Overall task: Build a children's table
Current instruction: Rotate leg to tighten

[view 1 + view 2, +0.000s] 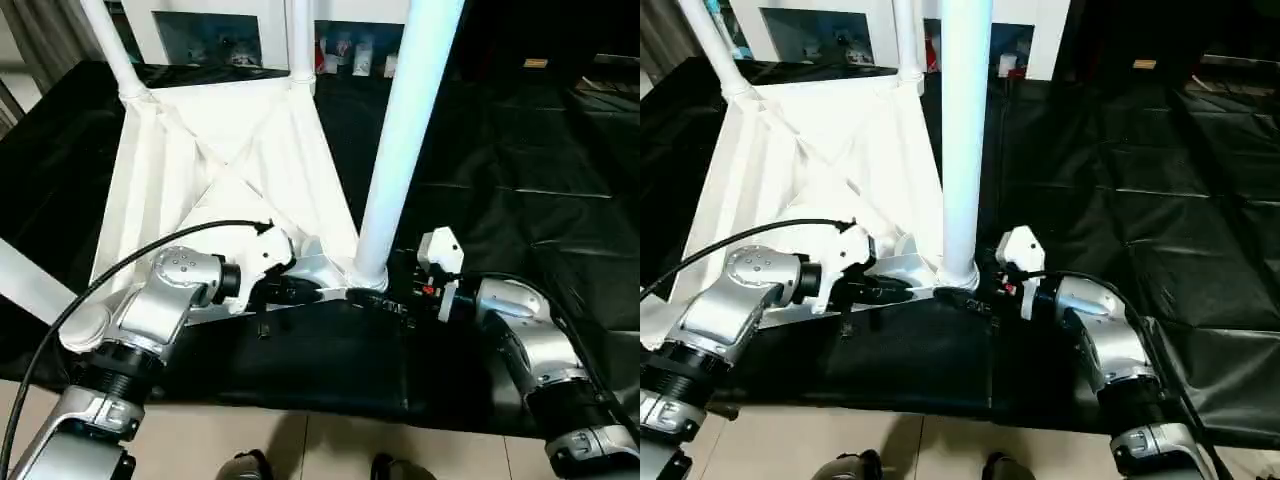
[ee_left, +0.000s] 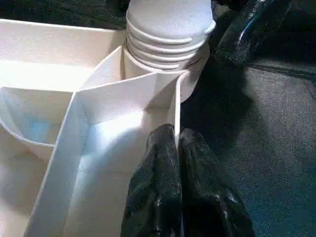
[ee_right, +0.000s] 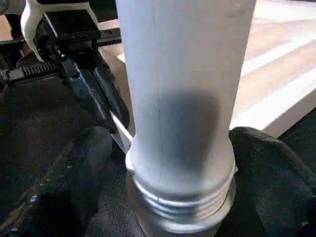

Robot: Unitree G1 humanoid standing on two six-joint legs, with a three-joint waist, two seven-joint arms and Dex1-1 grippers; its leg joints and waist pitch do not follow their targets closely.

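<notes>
White plastic table top (image 1: 225, 160) lies underside up on black sheeting (image 1: 500, 150), X-ribs exposed, with legs standing in its far corner sockets. The near leg (image 1: 400, 140) stands upright in the near corner socket (image 2: 163, 54), its threads partly exposed. Left gripper (image 2: 177, 143) is clenched on the thin rim wall beside that socket. Right gripper (image 3: 173, 163) straddles the leg's base, fingers spread; contact cannot be told. Judged light, stiff and smooth, the hollow leg is best held low, near the threads. A white cabinet (image 1: 250, 35) stands well behind; nothing blocks the work.
</notes>
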